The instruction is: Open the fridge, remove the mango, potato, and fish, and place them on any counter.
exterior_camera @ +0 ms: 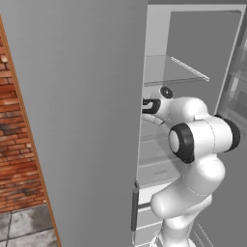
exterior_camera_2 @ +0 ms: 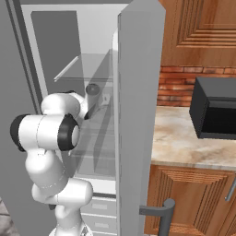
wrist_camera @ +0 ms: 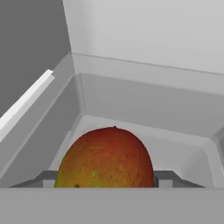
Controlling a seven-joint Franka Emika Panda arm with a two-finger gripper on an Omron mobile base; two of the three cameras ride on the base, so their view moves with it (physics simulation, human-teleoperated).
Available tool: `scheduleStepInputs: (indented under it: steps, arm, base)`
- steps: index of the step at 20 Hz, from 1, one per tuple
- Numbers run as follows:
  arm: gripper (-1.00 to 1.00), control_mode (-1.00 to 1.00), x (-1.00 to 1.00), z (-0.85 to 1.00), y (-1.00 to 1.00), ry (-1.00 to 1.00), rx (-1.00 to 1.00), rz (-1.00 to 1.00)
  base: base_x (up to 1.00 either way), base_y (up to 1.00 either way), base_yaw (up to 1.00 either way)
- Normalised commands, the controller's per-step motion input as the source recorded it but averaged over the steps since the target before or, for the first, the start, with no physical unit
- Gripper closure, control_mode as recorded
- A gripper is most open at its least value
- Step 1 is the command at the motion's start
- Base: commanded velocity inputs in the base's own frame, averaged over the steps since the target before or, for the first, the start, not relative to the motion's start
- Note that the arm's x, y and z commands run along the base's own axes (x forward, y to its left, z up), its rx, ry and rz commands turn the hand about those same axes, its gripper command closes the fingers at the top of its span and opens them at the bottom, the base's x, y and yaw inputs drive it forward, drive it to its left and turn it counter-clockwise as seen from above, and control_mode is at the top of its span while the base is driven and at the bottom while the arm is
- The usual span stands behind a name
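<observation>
Item, retrieval step one: the claw [wrist_camera: 105, 186], reaching into the open fridge [exterior_camera: 193, 43], is bracketing the mango [wrist_camera: 105, 157] at six o'clock on a white shelf, its grip not judgeable; next calls for firm pinching, lifting, withdrawing toward the surface [exterior_camera_2: 184, 138].

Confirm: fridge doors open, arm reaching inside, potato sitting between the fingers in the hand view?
Not a potato: the hand view shows the red-orange mango between the fingers. The fridge is open with the arm reaching inside, as you said.
</observation>
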Motion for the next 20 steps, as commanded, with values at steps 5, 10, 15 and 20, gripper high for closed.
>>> scheduleStepInputs:
  steps: [5,10,15,20]
  arm:
    - [1.0,-1.0,-0.39,-0.34,0.0,0.01,0.04,-0.01]
    - [1.0,-1.0,-1.0,0.28,-0.12,-0.27,0.06,-0.04]
    - [1.0,-1.0,-1.0,0.68,-0.24,-0.26,0.0,-0.09]
    - [1.0,-1.0,-1.0,1.0,-0.19,-0.01,0.0,-0.1]
  base:
    - [0.0,0.0,0.0]
    - [0.0,0.0,0.0]
    - [0.0,0.0,0.0]
    - [0.0,0.0,0.0]
